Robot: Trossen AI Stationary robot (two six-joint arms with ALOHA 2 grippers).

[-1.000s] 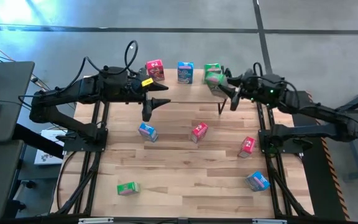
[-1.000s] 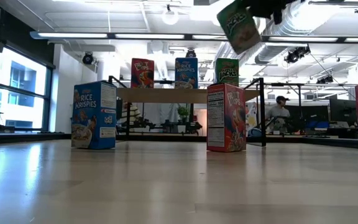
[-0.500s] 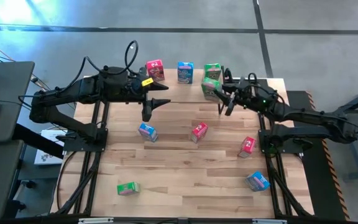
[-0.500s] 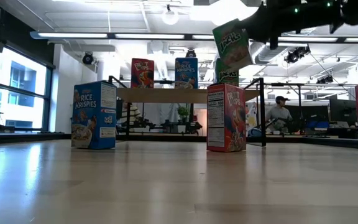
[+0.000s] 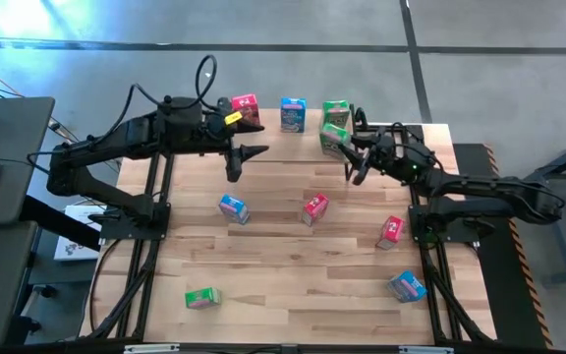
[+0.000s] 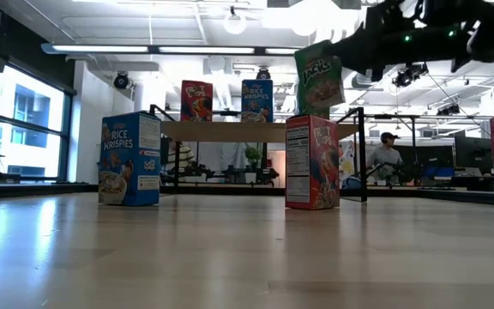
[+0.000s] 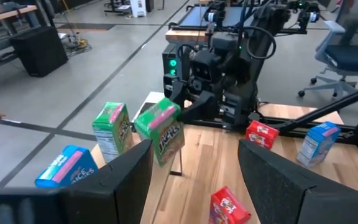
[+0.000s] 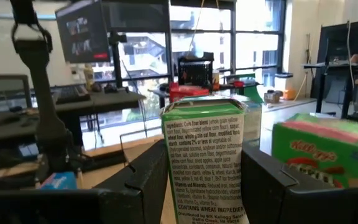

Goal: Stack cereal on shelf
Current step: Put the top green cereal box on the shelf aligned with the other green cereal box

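Observation:
The shelf (image 5: 281,138) stands at the table's far edge. On it stand a red cereal box (image 5: 245,108), a blue one (image 5: 294,113) and a green one (image 5: 336,110). My right gripper (image 5: 347,147) is shut on a second green cereal box (image 5: 333,138), just on the near side of the standing green one. In the low view this box (image 6: 319,77) hangs tilted above the shelf's right end (image 6: 333,130). My left gripper (image 5: 251,154) hovers open with nothing between its fingers, in front of the shelf's left part. My right gripper pinches the green box between its two fingers, one on each broad face (image 8: 168,168); the narrow printed side (image 8: 207,165) faces the wrist. The fingers come about level from the table's right side. The box is lifted clear, slightly tilted, top up.
Loose cereal boxes lie on the tabletop: blue (image 5: 233,207), red (image 5: 314,207), red (image 5: 392,228), blue (image 5: 408,285) and green (image 5: 202,297). The shelf's black leg (image 5: 350,175) stands under my right gripper. A person (image 6: 388,153) sits in the room beyond.
My right gripper has come down with the green box and moved a little toward the table's near edge and left. The box has sunk from high above the shelf to about the height of the boxes standing on it, still tilted.

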